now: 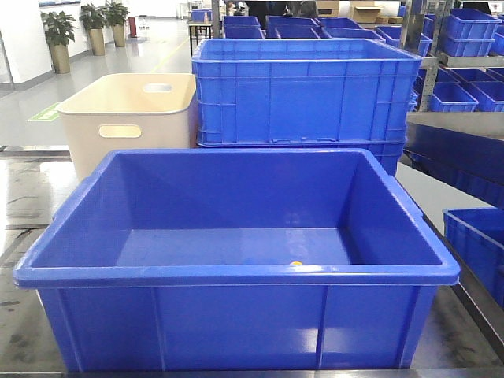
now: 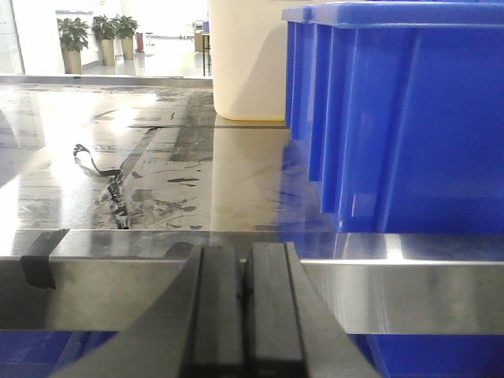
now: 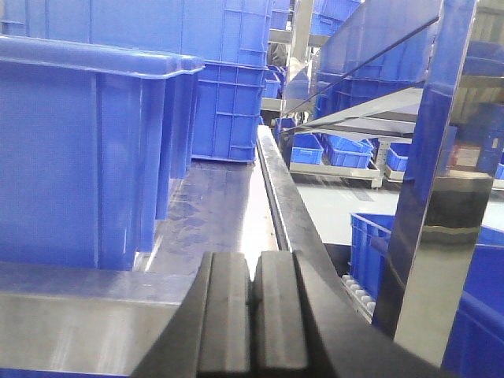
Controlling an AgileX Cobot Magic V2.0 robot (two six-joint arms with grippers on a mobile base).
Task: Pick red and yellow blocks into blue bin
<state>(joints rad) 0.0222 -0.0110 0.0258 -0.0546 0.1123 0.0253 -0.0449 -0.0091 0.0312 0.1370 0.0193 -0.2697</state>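
Note:
The blue bin [image 1: 236,276] fills the front view, its floor mostly bare. A tiny yellow speck [image 1: 296,264] peeks over the near rim inside it; too little shows to tell whether it is the yellow block. The red block is out of view. Neither gripper appears in the front view. My left gripper [image 2: 244,256] is shut with nothing between its fingers, in front of a steel rail, with the bin's outer wall [image 2: 409,118] to its right. My right gripper [image 3: 252,264] is also shut and holds nothing, with the bin's wall [image 3: 71,150] to its left.
A cream tub [image 1: 130,118] with handle slots and stacked blue crates [image 1: 307,90] stand behind the bin. A black strap [image 2: 102,169] lies on the shiny table left of the bin. Shelving with more blue crates [image 3: 339,150] and another crate [image 1: 476,244] are at the right.

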